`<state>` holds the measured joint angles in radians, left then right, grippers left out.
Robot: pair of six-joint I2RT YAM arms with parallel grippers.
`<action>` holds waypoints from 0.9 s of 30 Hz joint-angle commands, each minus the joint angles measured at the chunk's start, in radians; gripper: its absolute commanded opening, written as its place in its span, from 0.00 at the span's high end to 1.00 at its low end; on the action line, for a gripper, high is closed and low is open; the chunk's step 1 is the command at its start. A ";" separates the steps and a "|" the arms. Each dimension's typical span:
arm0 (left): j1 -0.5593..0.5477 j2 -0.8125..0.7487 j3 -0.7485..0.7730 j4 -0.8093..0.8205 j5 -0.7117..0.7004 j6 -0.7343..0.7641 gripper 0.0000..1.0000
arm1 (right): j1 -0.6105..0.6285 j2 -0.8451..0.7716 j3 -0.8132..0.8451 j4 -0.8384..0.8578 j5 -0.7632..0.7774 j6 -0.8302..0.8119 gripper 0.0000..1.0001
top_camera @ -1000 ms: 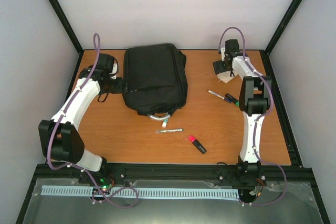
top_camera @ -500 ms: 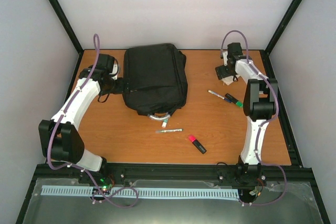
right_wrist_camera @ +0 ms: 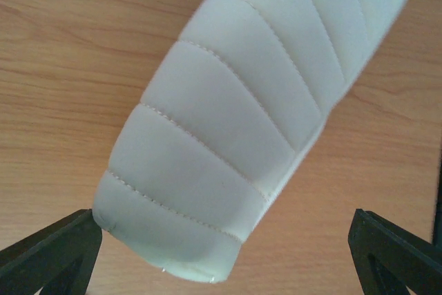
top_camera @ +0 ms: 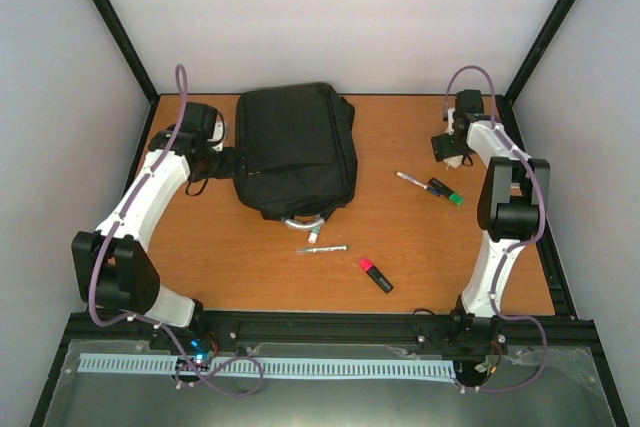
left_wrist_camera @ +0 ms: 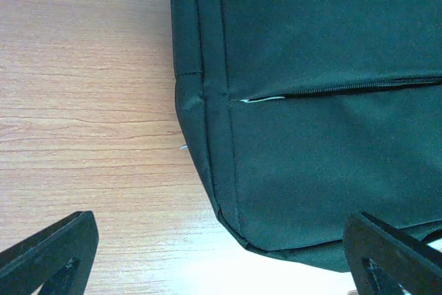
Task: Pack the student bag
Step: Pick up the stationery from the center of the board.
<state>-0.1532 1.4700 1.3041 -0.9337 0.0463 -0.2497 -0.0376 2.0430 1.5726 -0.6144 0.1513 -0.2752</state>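
The student bag [top_camera: 295, 147] is a large black fabric pack lying flat at the back centre of the table, its grey loop handle [top_camera: 303, 220] toward me. My left gripper [top_camera: 232, 161] stands open at the bag's left edge. In the left wrist view the bag's corner [left_wrist_camera: 311, 143] and a zipper [left_wrist_camera: 331, 91] lie ahead of the wide-apart fingertips [left_wrist_camera: 48, 253]. My right gripper [top_camera: 447, 147] is at the back right, open. In the right wrist view a white quilted pouch [right_wrist_camera: 235, 143] lies on the wood between its spread fingers [right_wrist_camera: 397, 253], not clamped.
Loose items lie on the wooden table [top_camera: 250, 267]: a silver pen [top_camera: 322, 249], a pink-and-black highlighter [top_camera: 375, 274], another pen [top_camera: 410, 179] and a green-capped marker [top_camera: 446, 192]. Black frame posts and white walls close in the back and sides.
The right arm has swung its gripper to the right and a little toward the front. The left arm and the bag have stayed put.
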 commanded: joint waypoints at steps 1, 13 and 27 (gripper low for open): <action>0.006 -0.025 0.021 0.023 0.018 -0.023 0.00 | -0.067 -0.056 -0.030 -0.006 0.047 0.023 0.00; 0.006 -0.006 0.018 0.029 0.015 -0.023 0.00 | -0.167 -0.086 0.040 -0.091 -0.366 0.066 0.00; 0.006 0.024 -0.007 0.017 -0.044 0.043 0.00 | -0.215 0.095 0.205 -0.065 -0.141 0.148 0.10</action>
<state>-0.1532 1.4818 1.3041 -0.9195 0.0357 -0.2455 -0.2314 2.0663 1.7466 -0.6769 -0.0406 -0.1482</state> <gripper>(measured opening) 0.998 0.909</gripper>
